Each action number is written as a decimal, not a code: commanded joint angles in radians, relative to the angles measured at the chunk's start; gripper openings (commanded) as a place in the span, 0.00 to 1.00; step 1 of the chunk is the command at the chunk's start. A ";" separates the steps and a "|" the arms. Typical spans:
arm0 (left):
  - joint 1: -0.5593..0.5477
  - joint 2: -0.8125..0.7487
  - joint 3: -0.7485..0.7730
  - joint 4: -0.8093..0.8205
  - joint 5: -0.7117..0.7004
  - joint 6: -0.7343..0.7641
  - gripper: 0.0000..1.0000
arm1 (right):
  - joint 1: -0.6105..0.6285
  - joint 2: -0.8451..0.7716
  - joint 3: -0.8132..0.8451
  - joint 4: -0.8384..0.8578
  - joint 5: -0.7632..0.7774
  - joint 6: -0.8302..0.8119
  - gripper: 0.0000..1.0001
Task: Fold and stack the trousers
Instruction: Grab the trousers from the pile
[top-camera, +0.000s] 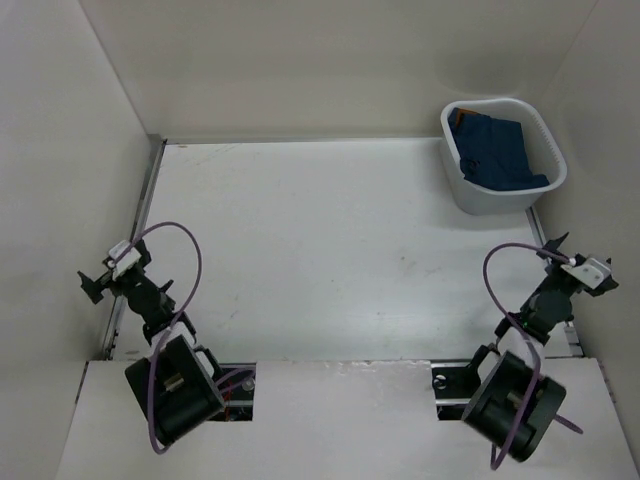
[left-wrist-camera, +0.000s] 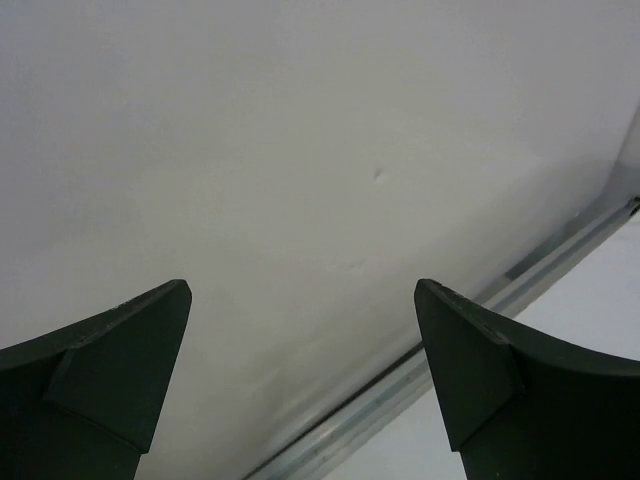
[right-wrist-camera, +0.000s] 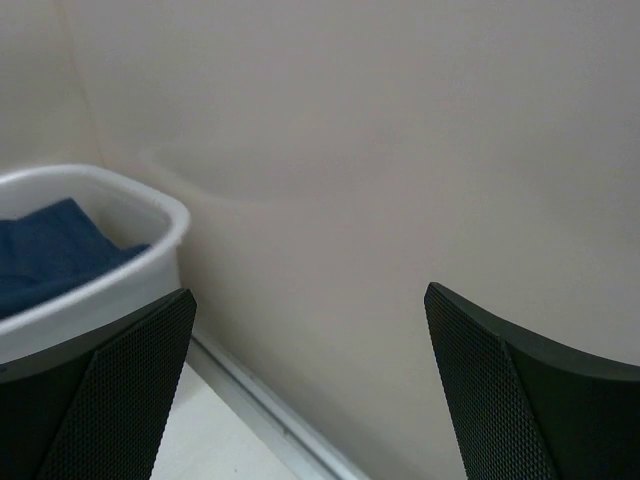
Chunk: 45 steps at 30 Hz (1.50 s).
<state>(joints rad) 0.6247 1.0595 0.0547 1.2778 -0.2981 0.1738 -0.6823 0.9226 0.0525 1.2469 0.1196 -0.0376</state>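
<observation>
While looking down from above, finds left gripper (top-camera: 100, 275) and right gripper (top-camera: 585, 262) moving above the table's left and right sides, well apart from dark navy-blue denim trousers (top-camera: 497, 150) bundled in white plastic basket (top-camera: 460, 185) far right, likely awaiting pickup. From left wrist, shows jaws spread wide, empty, facing white side wall (left-wrist-camera: 300, 150). From right wrist, shows jaws equally wide and empty, basket and trousers at left.

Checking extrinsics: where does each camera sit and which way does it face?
Top external: above and behind the bases, looking down on the table; left arm and right arm show.
Left wrist: on the left arm, facing the left wall and the table's edge rail; open left pincer frames it.
Right wrist: on the right arm, facing the right wall; open right pincer frames it.
Shared: top and right wrist both see the white basket holding the trousers.
</observation>
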 joint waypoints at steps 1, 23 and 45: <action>-0.160 -0.066 0.149 0.080 -0.104 0.275 1.00 | 0.115 -0.232 0.178 -0.224 -0.223 -0.128 1.00; -0.664 0.333 1.065 -1.678 0.524 -0.077 1.00 | 0.589 0.727 1.714 -1.881 -0.295 0.014 1.00; -0.697 0.316 0.995 -1.675 0.415 0.046 1.00 | 0.530 0.872 1.601 -1.845 -0.095 0.263 0.59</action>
<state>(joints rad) -0.0769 1.4147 1.0603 -0.4160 0.1284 0.1978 -0.1345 1.7832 1.6520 -0.6060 0.0193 0.1841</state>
